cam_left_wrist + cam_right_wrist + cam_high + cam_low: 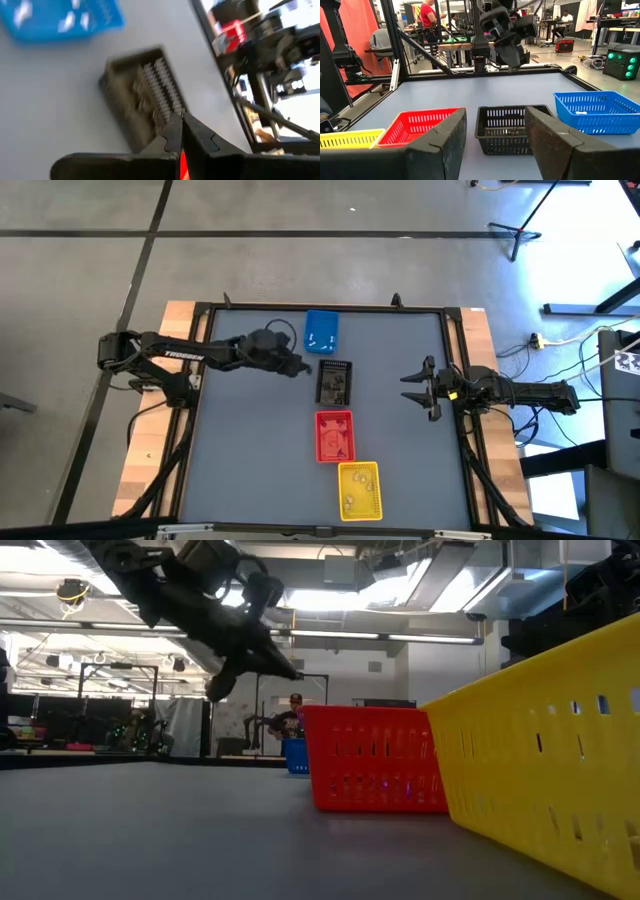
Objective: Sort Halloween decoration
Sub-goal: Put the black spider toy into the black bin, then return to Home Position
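Four trays stand in a row down the table's middle: blue (321,331), black (334,383), red (334,436) and yellow (359,489). Small white decoration pieces (67,20) lie in the blue tray. Dark pieces (334,390) lie in the black tray, and reddish ones lie in the red tray (337,446) and pale ones in the yellow tray (352,500). My left gripper (300,367) hangs above the table beside the black tray's far left corner, slanting down. Its fingers (181,120) are shut and a bit of red shows between them. My right gripper (420,388) waits open at the table's right side.
A black frame (320,307) borders the table. Bare grey tabletop (250,450) spreads left of the tray row, and more lies between the row and my right gripper. People and equipment show in the room beyond the far edge (427,12).
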